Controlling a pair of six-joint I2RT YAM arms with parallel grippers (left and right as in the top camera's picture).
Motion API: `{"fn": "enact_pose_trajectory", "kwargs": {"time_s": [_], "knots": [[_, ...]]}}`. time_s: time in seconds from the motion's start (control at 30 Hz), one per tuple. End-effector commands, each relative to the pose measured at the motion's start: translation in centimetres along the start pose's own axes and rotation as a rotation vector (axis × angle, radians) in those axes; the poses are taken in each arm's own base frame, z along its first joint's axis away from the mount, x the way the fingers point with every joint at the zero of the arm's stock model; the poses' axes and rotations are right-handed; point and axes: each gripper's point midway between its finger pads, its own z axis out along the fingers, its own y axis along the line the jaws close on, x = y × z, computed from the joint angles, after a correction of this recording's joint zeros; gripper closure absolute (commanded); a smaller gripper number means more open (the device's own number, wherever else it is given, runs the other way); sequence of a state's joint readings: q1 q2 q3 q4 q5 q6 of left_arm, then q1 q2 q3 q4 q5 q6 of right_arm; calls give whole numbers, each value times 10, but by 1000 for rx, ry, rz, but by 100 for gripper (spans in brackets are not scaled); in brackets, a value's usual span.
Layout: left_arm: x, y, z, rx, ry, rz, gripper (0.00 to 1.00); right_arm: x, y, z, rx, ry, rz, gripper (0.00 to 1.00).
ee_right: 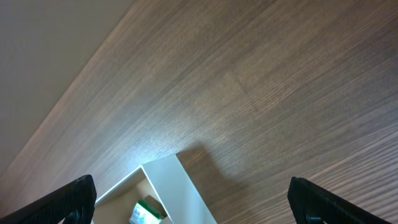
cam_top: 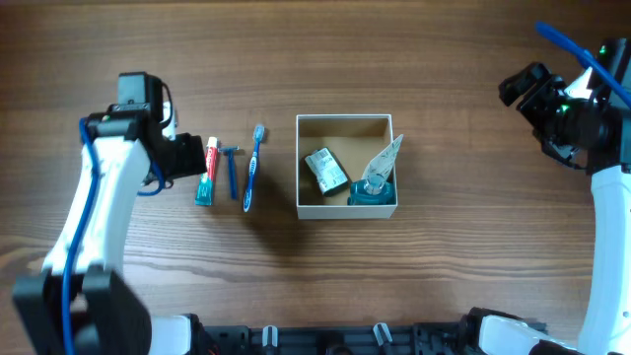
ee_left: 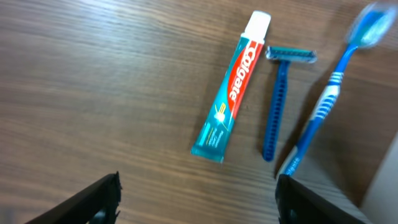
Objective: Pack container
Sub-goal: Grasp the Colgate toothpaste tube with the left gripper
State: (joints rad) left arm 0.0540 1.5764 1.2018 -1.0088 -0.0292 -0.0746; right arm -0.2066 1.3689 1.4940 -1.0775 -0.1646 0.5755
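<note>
- The container (cam_top: 347, 210) sits in the middle of the worktop (cam_top: 454, 276); inside it we see a green packet (cam_top: 325, 170) and a teal bottle (cam_top: 372, 190) with a clear sachet (cam_top: 386, 158) above it
- Still outside, side by side on the left arm's side: toothpaste (cam_top: 208, 172), razor (cam_top: 233, 170), toothbrush (cam_top: 253, 168)
- Our left tool (ee_left: 198, 180) hangs near the toothpaste, spread wide, gripping nothing
- Our right tool (ee_right: 191, 183) is well apart, also wide open and empty
- We judge the packing roughly half done, with three items left
</note>
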Motion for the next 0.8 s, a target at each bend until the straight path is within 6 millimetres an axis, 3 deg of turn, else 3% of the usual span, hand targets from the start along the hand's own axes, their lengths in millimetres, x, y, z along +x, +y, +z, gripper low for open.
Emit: {"fn": "enact_pose_trajectory", "kwargs": {"time_s": [0.0, 0.27, 0.37, 0.43, 0.53, 0.63, 0.77], "knots": [[-6, -1, 41, -13, 70, 72, 21, 0, 3, 0, -13, 3, 8, 0], [-2, -30, 88, 25, 140, 189, 23, 0, 3, 0, -13, 3, 8, 0], [-4, -33, 95, 26, 139, 197, 30, 0, 3, 0, -13, 3, 8, 0], [-5, -33, 97, 26, 134, 196, 41, 0, 3, 0, -13, 3, 8, 0], [-8, -33, 99, 27, 125, 193, 44, 0, 3, 0, -13, 3, 8, 0], [-8, -30, 102, 25, 130, 185, 58, 0, 3, 0, -13, 3, 8, 0], [-7, -27, 111, 23, 146, 174, 60, 0, 3, 0, -13, 3, 8, 0]]}}
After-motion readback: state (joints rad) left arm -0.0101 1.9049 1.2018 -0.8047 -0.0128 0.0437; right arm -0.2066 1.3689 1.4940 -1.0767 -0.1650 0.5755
